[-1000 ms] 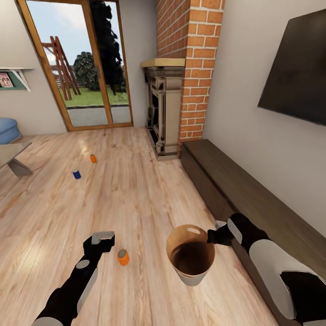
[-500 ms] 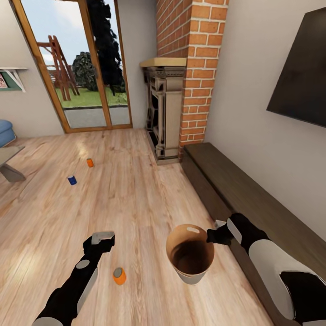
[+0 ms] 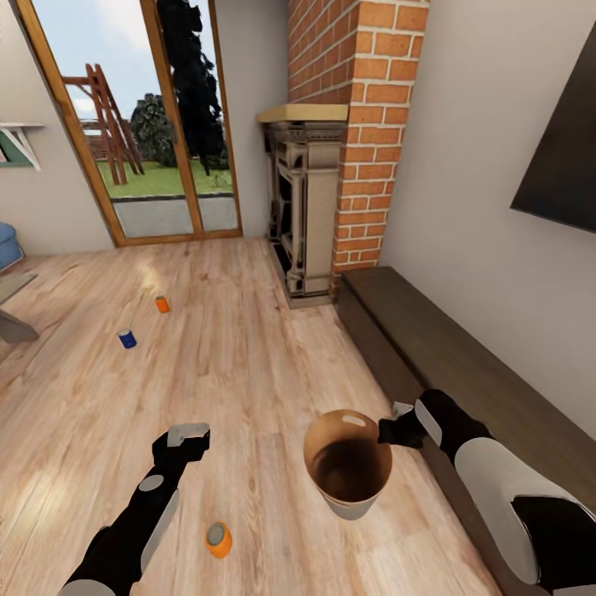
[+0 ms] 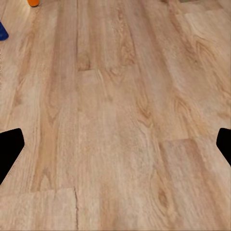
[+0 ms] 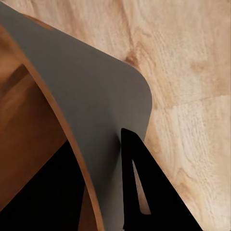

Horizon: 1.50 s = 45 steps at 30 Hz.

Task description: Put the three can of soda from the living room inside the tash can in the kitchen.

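My right gripper is shut on the rim of the tan-brown trash can, held upright above the floor. Its grey outer wall fills the right wrist view, with one black finger outside it. An orange soda can stands on the plank floor just below and right of my left gripper, which is open and holds nothing. Further off stand a blue can and a second orange can. The left wrist view shows my open left gripper over bare planks, with that blue can and orange can at the frame's corner.
A long dark wooden bench runs along the right wall under a black TV. The fireplace and brick column stand ahead, wood-framed glass doors at the back left, and a low grey table at the left edge.
The whole view has advanced and swung slightly: the near orange can has slipped lower in the picture and the far cans have shifted left. Both arms keep their pose.
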Motion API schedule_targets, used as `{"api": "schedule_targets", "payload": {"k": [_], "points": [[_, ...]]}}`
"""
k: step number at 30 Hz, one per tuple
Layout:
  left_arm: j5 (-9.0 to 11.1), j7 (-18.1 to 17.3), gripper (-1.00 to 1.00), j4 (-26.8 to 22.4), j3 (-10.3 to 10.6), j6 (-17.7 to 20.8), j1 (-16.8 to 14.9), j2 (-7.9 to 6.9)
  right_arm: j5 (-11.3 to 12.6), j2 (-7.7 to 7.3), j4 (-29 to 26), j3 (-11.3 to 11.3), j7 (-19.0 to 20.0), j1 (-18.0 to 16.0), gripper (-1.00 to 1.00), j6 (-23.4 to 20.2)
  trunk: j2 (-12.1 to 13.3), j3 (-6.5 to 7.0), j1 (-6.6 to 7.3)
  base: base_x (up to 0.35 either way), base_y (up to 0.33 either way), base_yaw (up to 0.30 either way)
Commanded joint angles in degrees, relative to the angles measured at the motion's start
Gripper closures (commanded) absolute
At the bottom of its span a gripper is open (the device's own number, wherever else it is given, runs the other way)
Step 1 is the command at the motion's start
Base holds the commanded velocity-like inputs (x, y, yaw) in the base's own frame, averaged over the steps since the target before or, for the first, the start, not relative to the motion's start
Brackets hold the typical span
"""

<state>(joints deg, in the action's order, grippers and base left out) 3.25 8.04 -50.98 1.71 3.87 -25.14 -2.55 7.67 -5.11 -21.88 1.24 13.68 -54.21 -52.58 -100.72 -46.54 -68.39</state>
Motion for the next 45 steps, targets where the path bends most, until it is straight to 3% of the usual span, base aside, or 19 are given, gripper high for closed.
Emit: {"api": "schedule_targets", "payload": {"k": [1,20,23,26,30,32,38,45], "points": [[0.00,-0.02,-1.00,0.01,-0.01,0.06,0.00,0.00,1.44,0.01,0.00,-0.18,0.21,-0.02,1.00,-0.15,0.00,0.01,0.00,0.053,0.276,0.000],[-0.24,0.27,-1.00,0.26,-0.03,-0.28,0.00,0.08,1.38,0.01,0.00,-0.32,-0.04,-0.02,1.00,-0.15,-0.80,-0.35,-0.44,0.008,0.059,0.000],[-0.21,0.39,-1.00,2.29,-0.13,-0.19,0.00,0.08,1.38,0.06,-0.03,-0.34,-0.22,-0.07,1.00,-0.15,-2.01,-0.89,-1.10,0.000,0.000,0.000],[0.16,0.37,-1.00,11.21,-0.30,-0.45,-0.11,0.05,1.38,0.13,-0.55,-0.35,-0.50,-0.21,1.00,-0.18,-3.21,-1.43,-1.75,0.000,0.000,0.000],[0.01,0.32,-1.00,16.12,-0.25,-0.86,-0.41,0.14,1.30,-0.05,-2.14,-0.42,-1.59,-0.73,1.00,-0.51,-4.82,-2.15,-2.63,0.000,0.000,0.000],[-0.03,0.31,-1.00,18.23,-0.30,-0.88,-0.60,0.20,1.31,-0.42,-2.56,-0.50,-2.67,-2.69,1.00,-0.79,-5.62,-2.51,-3.07,0.000,0.000,0.000],[0.06,0.31,-1.00,20.03,-0.28,-1.33,-0.69,0.28,1.30,-0.40,-2.72,-0.53,-3.30,-5.24,1.00,-0.97,-8.02,-3.59,-4.39,0.000,0.000,0.000],[0.01,0.31,-1.00,20.29,0.31,-4.16,-0.70,0.27,1.39,-0.17,-2.74,-0.42,-3.15,-5.68,1.00,-1.13,-10.83,-4.91,-5.93,0.000,0.000,0.000]]}}
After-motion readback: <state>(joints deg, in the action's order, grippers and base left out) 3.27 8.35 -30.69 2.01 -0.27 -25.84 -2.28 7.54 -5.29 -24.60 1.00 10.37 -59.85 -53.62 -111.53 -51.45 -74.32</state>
